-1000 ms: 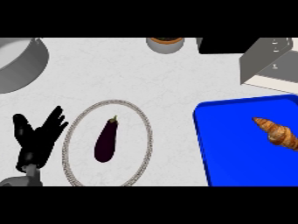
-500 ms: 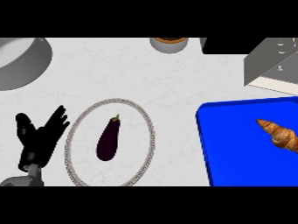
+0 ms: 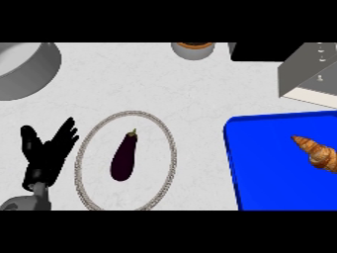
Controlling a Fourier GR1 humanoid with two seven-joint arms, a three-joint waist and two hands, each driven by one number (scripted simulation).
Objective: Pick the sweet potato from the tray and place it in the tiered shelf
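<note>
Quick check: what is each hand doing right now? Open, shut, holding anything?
Left hand: open, fingers straight and up, holding nothing, resting beside the round grey-rimmed plate.
Right hand: not in view.

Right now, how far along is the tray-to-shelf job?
Done: nothing. The blue tray holds only a croissant; no sweet potato shows. In hand: nothing; the left hand rests open beside the plate with the eggplant. Left: pick, carry and placing in the tiered shelf.

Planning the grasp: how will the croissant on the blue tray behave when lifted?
The croissant looks flaky and ridged, so probably light and crushable. Curved and lying flat on the blue tray, it likely won't roll but might slide if pushed.
</note>
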